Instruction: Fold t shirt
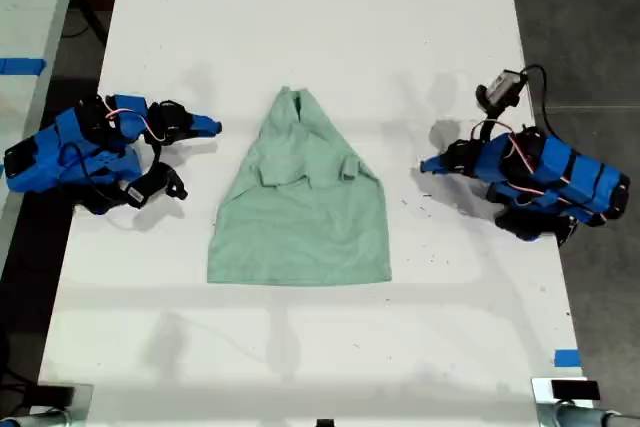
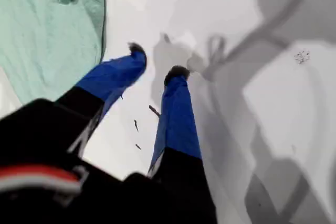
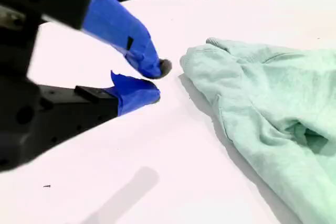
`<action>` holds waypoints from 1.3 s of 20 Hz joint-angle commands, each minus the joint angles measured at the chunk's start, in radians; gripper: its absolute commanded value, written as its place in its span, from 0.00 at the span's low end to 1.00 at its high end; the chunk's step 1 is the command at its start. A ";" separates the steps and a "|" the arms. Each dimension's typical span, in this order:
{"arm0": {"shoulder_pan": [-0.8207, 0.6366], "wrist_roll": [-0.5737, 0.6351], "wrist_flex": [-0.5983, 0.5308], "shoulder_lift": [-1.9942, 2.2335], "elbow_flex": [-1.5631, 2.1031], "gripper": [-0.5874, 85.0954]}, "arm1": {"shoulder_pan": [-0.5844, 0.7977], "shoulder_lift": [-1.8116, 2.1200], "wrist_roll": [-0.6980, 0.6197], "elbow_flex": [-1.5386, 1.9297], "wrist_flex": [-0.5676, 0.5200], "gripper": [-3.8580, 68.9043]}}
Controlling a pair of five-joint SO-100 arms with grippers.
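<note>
Blue fingers point(image 2: 176, 114) of my first gripper point(image 2: 155, 61) stand apart over bare table point(image 1: 300, 7), empty; my second gripper point(image 3: 155, 80) is slightly parted, just beside the t shirt point(image 1: 300, 202). Pale mint, sleeves folded inward, narrowing toward the collar, it lies mid-table between both arms. Thin, limp cloth probably slides and sags; pinch the hem corners.

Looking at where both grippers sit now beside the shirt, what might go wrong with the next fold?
The t shirt already lies with its sleeves bunched inward, so a pinch may catch several layers or only one, giving a crooked fold. My first gripper is open and my second gripper only slightly parted on bare table, beside the cloth; closing there grabs nothing. Thin cloth may also drag and slide rather than lift.
</note>
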 commanded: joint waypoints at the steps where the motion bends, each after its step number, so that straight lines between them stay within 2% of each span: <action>1: -0.020 0.008 -0.002 0.009 0.041 0.00 | -0.006 0.012 -0.008 0.051 -0.029 0.06; 26: 0.026 0.008 -0.002 0.009 0.041 0.00 | -0.048 0.012 0.006 0.051 -0.029 0.06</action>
